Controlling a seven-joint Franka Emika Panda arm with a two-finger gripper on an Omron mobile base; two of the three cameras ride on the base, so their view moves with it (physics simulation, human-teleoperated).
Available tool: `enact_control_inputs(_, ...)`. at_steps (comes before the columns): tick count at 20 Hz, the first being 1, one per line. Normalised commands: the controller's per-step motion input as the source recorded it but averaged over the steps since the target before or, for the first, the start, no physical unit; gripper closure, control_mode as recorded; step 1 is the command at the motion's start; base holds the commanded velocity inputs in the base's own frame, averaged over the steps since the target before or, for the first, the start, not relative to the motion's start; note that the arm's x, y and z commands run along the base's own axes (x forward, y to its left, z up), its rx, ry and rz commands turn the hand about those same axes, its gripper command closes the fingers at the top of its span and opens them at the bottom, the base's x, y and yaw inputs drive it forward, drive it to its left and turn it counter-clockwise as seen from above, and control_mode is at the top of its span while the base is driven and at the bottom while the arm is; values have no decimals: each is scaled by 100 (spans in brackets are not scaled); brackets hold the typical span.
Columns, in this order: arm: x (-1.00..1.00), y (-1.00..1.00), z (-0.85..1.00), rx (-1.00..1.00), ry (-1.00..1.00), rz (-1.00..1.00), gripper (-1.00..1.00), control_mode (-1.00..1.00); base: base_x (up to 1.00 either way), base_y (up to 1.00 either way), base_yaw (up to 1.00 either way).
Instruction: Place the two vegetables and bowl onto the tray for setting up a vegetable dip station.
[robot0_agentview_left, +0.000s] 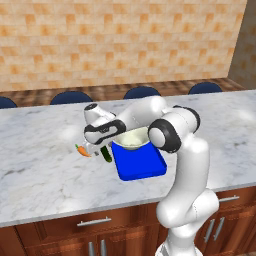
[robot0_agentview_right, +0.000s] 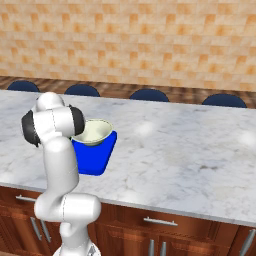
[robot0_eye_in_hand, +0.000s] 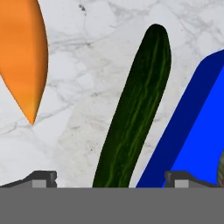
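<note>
My gripper (robot0_eye_in_hand: 111, 180) hangs low over the marble counter, jaws open, its two fingertips (robot0_eye_in_hand: 41, 178) straddling the near end of the dark green cucumber (robot0_eye_in_hand: 135, 109). The cucumber lies on the counter just left of the blue tray (robot0_eye_in_hand: 192, 131). To the cucumber's other side lies the orange carrot (robot0_eye_in_hand: 24, 57), apart from it. From the left base view, the gripper (robot0_agentview_left: 98, 148) sits between the carrot (robot0_agentview_left: 83, 150) and the tray (robot0_agentview_left: 142, 167), over the cucumber (robot0_agentview_left: 106, 154). The cream bowl (robot0_agentview_left: 133, 139) rests on the tray's far end; the bowl (robot0_agentview_right: 93, 131) and tray (robot0_agentview_right: 93, 159) also appear from the right.
Several dark blue stool tops (robot0_agentview_left: 141, 92) line the far side of the marble counter (robot0_agentview_left: 40, 170). The counter's front edge, with wooden drawers (robot0_agentview_left: 95, 222) below, runs close under the tray. My own arm (robot0_agentview_right: 57, 145) hides the counter left of the tray in the right base view.
</note>
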Motion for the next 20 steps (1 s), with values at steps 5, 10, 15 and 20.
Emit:
enact_control_inputs(5,7,0,-8,0,0,0,-100,-100,0,0,0)
enact_control_inputs(10,4,0,-4,0,0,0,-100,-100,0,0,0)
enact_control_inputs(15,0,0,0,0,-3,0,-100,-100,0,0,0)
enact_control_inputs(20,1,0,0,0,-4,0,-100,-100,0,0,0)
